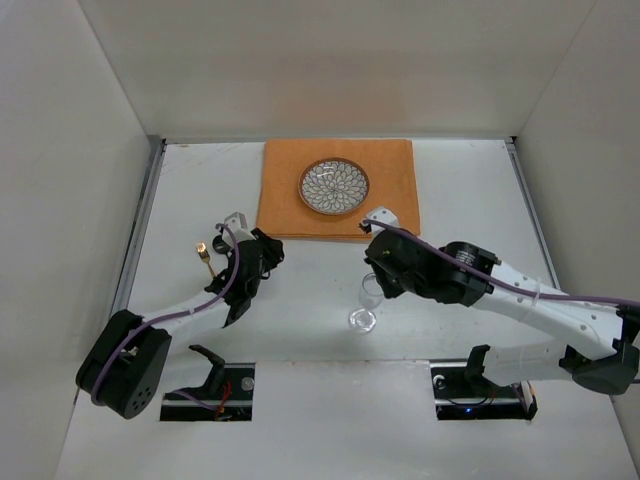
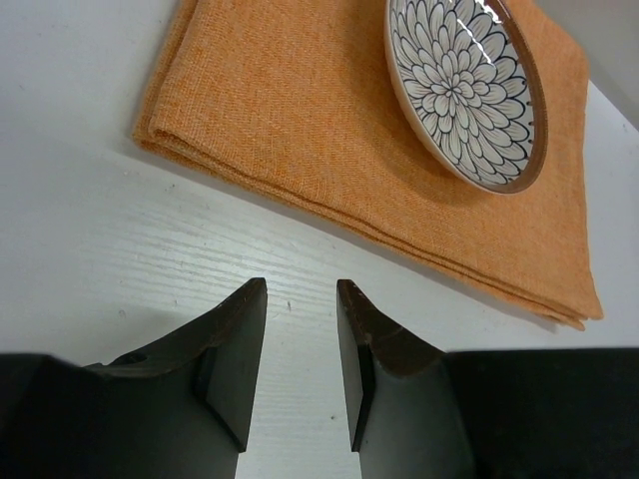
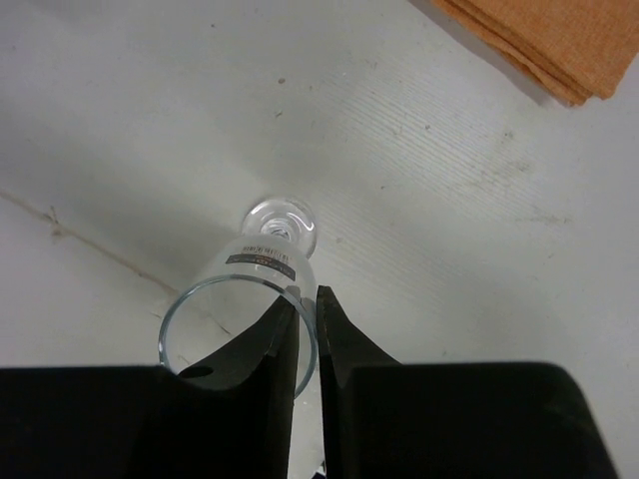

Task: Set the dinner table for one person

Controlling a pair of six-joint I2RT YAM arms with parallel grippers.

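Left wrist view: the left pincer (image 2: pixel 302 289) hangs with its jaws apart and nothing between them, over the bare white desk (image 2: pixel 100 249) just short of the orange placemat (image 2: pixel 300 130). A flower-patterned plate (image 2: pixel 464 90) sits on the mat, probably as the centre of the single place setting.

Right wrist view: the right pincer (image 3: pixel 307 299) has its jaws nearly together, pinched on the rim of a clear stemmed glass (image 3: pixel 270 249). A rim grip likely suits carrying it upright to a spot beside the plate. I cannot tell whether its foot touches the desk.

Top view: the desk fills the floor of the white enclosure, with the mat at its far middle. The glass stands near the mat's right corner. A small gold fork lies by the left arm.
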